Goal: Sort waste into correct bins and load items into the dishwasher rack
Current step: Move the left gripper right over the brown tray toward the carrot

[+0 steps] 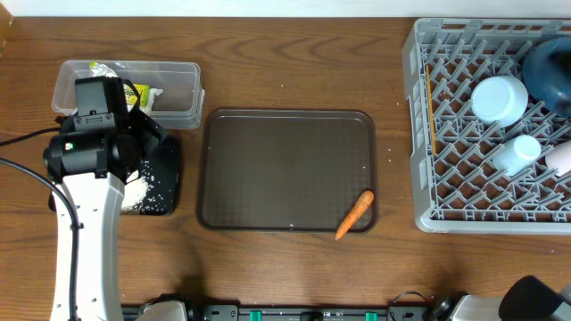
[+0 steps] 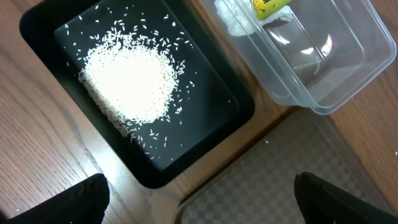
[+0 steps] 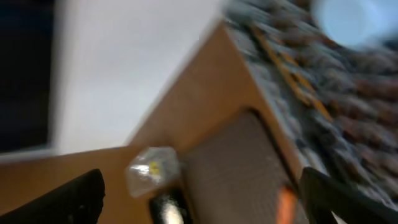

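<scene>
White rice (image 2: 127, 84) lies heaped in the black tray (image 2: 205, 134), also in the overhead view (image 1: 165, 178). The clear tub (image 1: 174, 94) holds the yellow-green wrapper (image 2: 268, 7) and white tissue (image 2: 233, 22). The orange carrot (image 1: 355, 214) lies at the front right corner of the brown serving tray (image 1: 285, 169). The grey rack (image 1: 428, 134) holds the dark-blue dish (image 1: 546, 71) and pale cups (image 1: 498, 98). My left gripper (image 2: 199, 202) is open and empty, above the black tray. My right gripper (image 3: 205, 199) is open and empty; its view is blurred, with the carrot (image 3: 285, 202) low by the right finger.
The left arm (image 1: 89, 205) stands over the black tray's left part. The right arm (image 1: 535, 299) is raised over the rack. Another cup (image 1: 517, 152) lies in the rack's front half.
</scene>
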